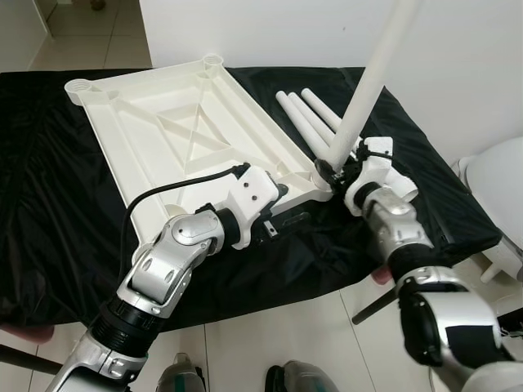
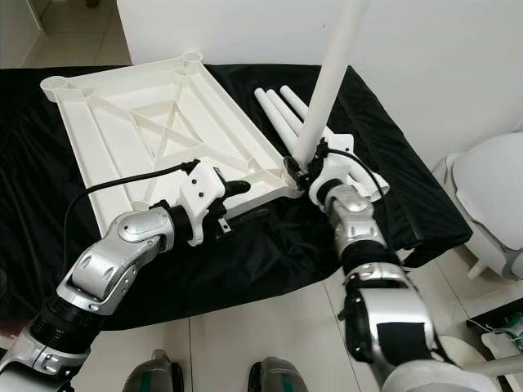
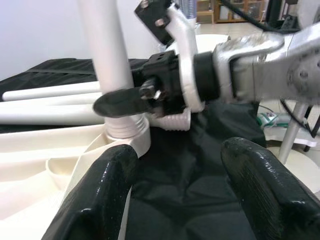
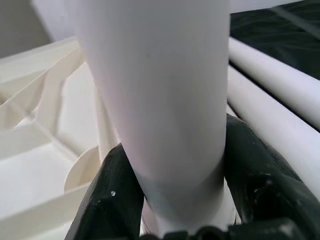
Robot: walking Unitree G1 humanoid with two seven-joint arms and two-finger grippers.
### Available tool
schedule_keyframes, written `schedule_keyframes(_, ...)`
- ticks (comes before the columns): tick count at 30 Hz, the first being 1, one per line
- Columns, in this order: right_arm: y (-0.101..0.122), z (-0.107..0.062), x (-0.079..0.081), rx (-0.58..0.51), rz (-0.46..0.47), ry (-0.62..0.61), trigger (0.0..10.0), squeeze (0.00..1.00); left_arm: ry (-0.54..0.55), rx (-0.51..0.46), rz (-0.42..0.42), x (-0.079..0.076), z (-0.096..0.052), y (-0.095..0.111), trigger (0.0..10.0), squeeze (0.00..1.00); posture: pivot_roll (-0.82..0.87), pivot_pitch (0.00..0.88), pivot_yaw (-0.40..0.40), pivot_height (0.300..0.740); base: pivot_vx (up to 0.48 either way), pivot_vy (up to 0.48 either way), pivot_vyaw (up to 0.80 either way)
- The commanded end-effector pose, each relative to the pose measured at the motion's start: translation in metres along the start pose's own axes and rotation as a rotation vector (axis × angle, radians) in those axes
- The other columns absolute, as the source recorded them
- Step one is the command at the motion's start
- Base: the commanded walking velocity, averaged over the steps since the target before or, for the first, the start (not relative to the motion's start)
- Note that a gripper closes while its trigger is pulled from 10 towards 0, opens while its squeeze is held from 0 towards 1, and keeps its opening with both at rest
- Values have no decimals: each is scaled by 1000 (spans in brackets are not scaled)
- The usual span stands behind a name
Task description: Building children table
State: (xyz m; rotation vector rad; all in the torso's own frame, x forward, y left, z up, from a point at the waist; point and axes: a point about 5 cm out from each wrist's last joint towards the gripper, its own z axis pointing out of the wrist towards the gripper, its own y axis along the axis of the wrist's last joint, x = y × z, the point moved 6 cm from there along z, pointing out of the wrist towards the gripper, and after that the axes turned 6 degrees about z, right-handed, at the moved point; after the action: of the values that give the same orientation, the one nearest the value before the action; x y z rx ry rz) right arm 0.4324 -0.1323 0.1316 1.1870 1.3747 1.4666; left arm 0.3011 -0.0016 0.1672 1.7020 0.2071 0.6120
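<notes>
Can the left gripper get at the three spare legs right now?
Probably not directly. The left gripper sits open at the tabletop's near edge, and the upright leg clamped by the right gripper stands between it and the spare legs.

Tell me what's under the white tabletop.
The tabletop lies upside down on a black cloth spread beneath it. What the cloth covers is hidden. At the near corner, the right pincer holds a leg upright in its socket.
</notes>
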Motion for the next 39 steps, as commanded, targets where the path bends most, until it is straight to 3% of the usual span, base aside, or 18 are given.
schedule_keyframes(1,-8,0,2,11,81,-56,10000,0,-25,1,17,-3,1,2,10000,0,-32,0,-35,740,0,0,0)
schedule_keyframes(8,-4,2,17,-36,97,-140,10000,0,-39,0,22,-5,3,2,10000,0,-36,0,-31,740,0,0,0)
schedule_keyframes(14,6,-4,40,-81,143,-191,10000,0,-46,-3,21,-7,5,2,10000,0,-41,0,-35,740,0,0,0)
schedule_keyframes(20,3,-12,66,-73,139,-145,10000,0,-54,-6,20,-9,6,2,10000,0,-44,0,-40,740,0,0,0)
schedule_keyframes(24,2,-17,59,-70,127,-179,10000,0,-58,-5,21,-10,6,2,10000,0,-48,0,-39,740,0,0,0)
schedule_keyframes(25,2,-19,58,-70,123,-181,10000,82,-59,-5,21,-10,6,2,10000,0,-51,0,-37,740,0,0,0)
schedule_keyframes(26,3,-19,58,-70,121,-181,10000,82,-60,-5,21,-10,7,2,10000,0,-51,0,-37,740,0,0,0)
schedule_keyframes(27,4,-20,58,-74,120,-175,10000,1000,-60,-5,21,-10,7,2,10000,0,-51,0,-37,740,0,0,0)
schedule_keyframes(32,6,-22,57,-77,114,-164,10000,1000,-60,-6,22,-9,7,2,10000,0,-51,0,-37,740,0,0,0)
schedule_keyframes(39,17,-25,41,-124,62,-161,10000,1000,-58,-5,23,-10,7,2,10000,0,-50,0,-37,740,0,0,0)
